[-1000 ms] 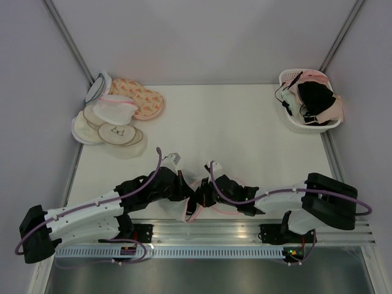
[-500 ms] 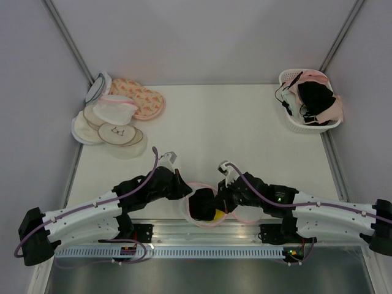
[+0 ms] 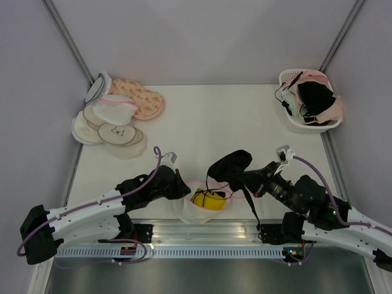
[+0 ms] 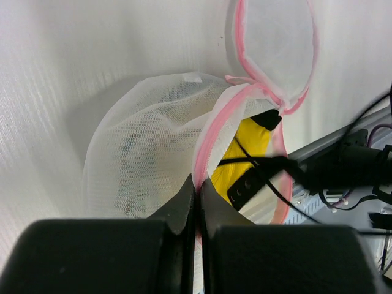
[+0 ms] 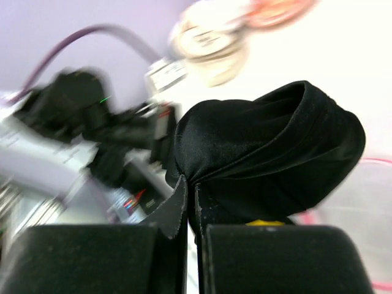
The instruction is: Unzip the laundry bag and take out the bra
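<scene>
While the left pincer [image 4: 196, 185] is closed on the pink zipper rim of the laundry bag [image 3: 190, 213] and pins it at the near edge of the surface [image 3: 245, 116], the right pincer [image 5: 190, 187] is closed on a fold of the black bra [image 3: 230, 164] and holds it up, above the bag and to its right. The zipper is already open, with the round lid [image 4: 272, 55] folded back beyond the mouth, so the step in hand, as I judge it, is the pulling out of the bra. It is not finished. A yellow part [image 4: 248, 147] with a black strap across it sits in the mouth of the bag, and thin straps run from there toward the lifted cup. I take the yellow part for the other half of the same bra, but I cannot be sure.

The next move, I think, calls for the right arm to bring the bra back down toward the bag and let go of it, while the yellow part stays in the bag. The left one must hold firm so that the bag does not shift. A strap may catch on the zipper.

The left arm lies low and stretched, reaching the bag from its left side. The right arm is bent, its wrist raised to the right of the bag and pointed back toward it.
</scene>
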`<state>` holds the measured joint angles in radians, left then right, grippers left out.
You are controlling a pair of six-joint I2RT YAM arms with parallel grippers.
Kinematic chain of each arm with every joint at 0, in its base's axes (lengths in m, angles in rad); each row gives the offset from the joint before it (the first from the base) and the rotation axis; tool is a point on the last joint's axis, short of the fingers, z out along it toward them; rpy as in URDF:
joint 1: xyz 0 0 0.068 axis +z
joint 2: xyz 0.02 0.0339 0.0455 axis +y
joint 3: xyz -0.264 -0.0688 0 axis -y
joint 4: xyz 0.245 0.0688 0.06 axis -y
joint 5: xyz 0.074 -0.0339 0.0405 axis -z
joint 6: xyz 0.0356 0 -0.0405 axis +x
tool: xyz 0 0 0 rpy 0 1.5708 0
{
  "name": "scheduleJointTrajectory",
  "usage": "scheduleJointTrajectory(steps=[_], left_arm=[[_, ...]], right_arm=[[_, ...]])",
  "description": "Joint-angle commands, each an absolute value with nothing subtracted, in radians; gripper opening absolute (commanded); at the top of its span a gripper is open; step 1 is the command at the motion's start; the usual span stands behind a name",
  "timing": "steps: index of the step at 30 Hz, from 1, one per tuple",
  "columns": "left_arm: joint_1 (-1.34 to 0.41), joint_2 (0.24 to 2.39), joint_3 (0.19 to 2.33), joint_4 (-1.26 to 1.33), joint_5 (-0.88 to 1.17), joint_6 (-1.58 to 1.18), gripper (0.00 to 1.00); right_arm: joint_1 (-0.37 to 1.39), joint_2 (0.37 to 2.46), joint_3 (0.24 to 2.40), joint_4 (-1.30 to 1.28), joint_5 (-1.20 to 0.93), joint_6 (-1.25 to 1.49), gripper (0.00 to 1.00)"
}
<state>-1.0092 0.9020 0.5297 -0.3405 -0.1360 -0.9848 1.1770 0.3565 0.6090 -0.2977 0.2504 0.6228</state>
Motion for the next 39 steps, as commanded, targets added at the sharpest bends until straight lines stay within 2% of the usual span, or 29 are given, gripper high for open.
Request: scheduleJointTrajectory(steps=[1, 8, 10, 13, 14, 15, 16, 18, 19, 22, 23, 26, 31, 35, 39], left_arm=[[-1.003, 0.905, 0.537, -0.311, -0.132, -1.003, 0.02], [-1.003, 0.899, 0.535, -0.31, -0.12, -1.002, 0.02], [-1.003, 0.9, 0.537, -0.305, -0.115, -1.002, 0.02], [-1.005, 0.905, 0.543, -0.304, -0.104, -0.999, 0.02], [-1.003, 0.896, 0.545, -0.305, -0.092, -0.999, 0.02], [-1.003, 0.896, 0.545, -0.305, -0.092, -0.999, 0.02], [-1.003, 0.893, 0.545, -0.305, -0.089, -0.997, 0.02], [-1.005, 0.884, 0.552, -0.305, -0.083, -0.989, 0.02], [-1.003, 0.879, 0.555, -0.307, -0.077, -0.985, 0.02], [-1.002, 0.862, 0.56, -0.31, -0.063, -0.983, 0.02], [-1.002, 0.858, 0.564, -0.308, -0.049, -0.985, 0.02], [-1.0, 0.847, 0.574, -0.317, -0.035, -0.977, 0.02], [-0.999, 0.847, 0.601, -0.341, -0.028, -0.963, 0.02], [-0.999, 0.868, 0.623, -0.351, -0.015, -0.96, 0.02], [-0.994, 0.888, 0.635, -0.35, -0.014, -0.954, 0.02]], right_arm=[[1.18, 0.414, 0.692, -0.374, 0.628, 0.638, 0.01], [1.178, 0.649, 0.897, -0.417, 1.073, 0.552, 0.0], [1.167, 0.725, 0.96, -0.385, 1.164, 0.481, 0.0], [1.083, 0.805, 1.044, -0.327, 1.184, 0.404, 0.01], [0.93, 0.863, 1.136, -0.315, 1.095, 0.356, 0.0], [0.928, 0.885, 1.137, -0.311, 1.094, 0.356, 0.0], [0.876, 0.906, 1.159, -0.314, 0.99, 0.356, 0.0], [0.697, 0.989, 1.236, -0.334, 0.88, 0.37, 0.0], [0.564, 1.021, 1.264, -0.339, 0.742, 0.377, 0.0], [0.372, 1.164, 1.366, -0.337, 0.59, 0.394, 0.0], [0.256, 1.242, 1.434, -0.339, 0.521, 0.408, 0.0], [0.09, 1.375, 1.564, -0.316, 0.453, 0.417, 0.0], [-0.082, 1.525, 1.764, -0.281, 0.318, 0.431, 0.0], [-0.12, 1.669, 2.062, -0.301, 0.305, 0.397, 0.0], [-0.161, 1.764, 2.273, -0.298, 0.265, 0.391, 0.0]])
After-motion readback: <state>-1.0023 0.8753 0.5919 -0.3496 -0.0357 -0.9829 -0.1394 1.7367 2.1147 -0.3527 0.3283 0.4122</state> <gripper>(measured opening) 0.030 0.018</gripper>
